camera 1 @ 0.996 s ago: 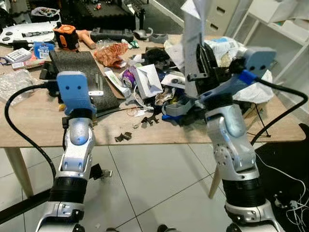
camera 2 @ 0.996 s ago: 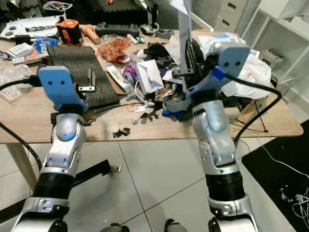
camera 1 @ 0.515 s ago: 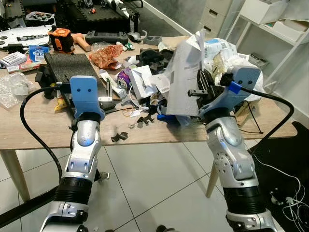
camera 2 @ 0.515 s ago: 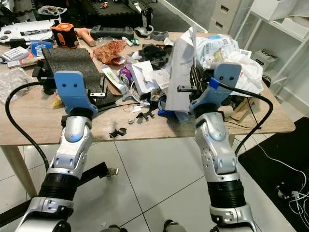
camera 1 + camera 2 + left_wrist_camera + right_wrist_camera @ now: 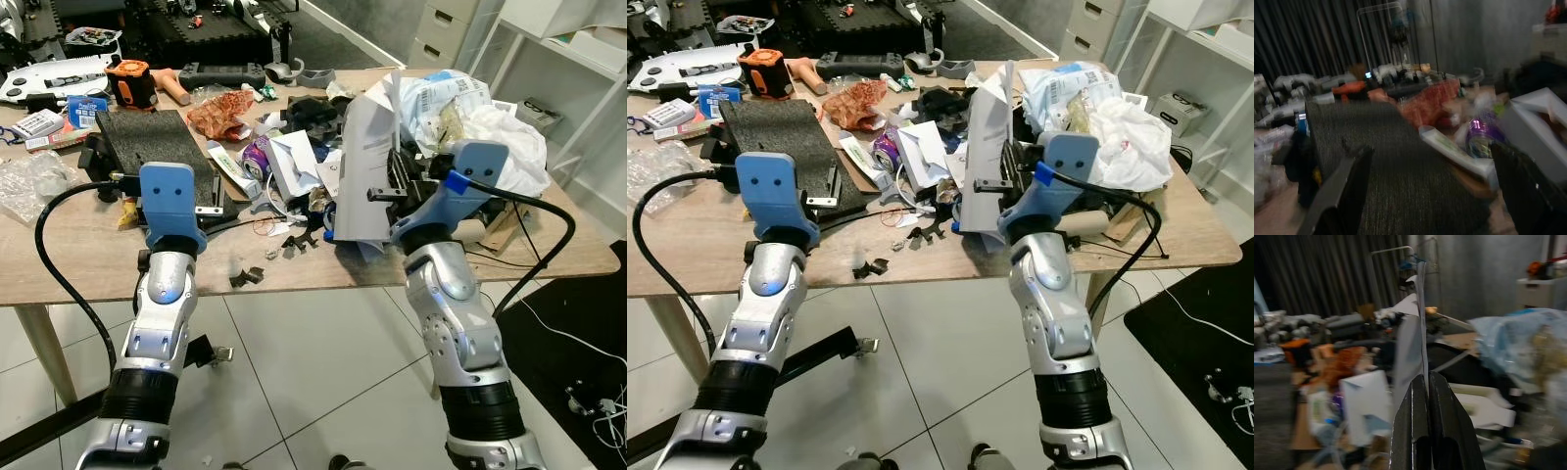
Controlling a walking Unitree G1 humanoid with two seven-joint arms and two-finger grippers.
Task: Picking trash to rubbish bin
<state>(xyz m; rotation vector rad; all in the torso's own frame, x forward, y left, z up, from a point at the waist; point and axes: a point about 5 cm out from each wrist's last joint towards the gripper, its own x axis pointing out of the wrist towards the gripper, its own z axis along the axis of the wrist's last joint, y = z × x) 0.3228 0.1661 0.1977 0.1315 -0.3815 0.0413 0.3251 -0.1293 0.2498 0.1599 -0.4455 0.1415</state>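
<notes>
One paper sheet (image 5: 364, 166) stands upright, pinched in the right pincer (image 5: 1422, 382)

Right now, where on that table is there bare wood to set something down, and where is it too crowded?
Bare wood runs along the table's near edge, left of the small black scraps, and at the near right corner past the white plastic bag. The middle is crowded: black mat, purple can, and a litter heap around the paper sheet clamped in the right gripper.

Right hand (image 5: 1422, 382) lower than a second ago, its pinched paper sheet (image 5: 364, 166) (formerly high) down over the clutter
</notes>
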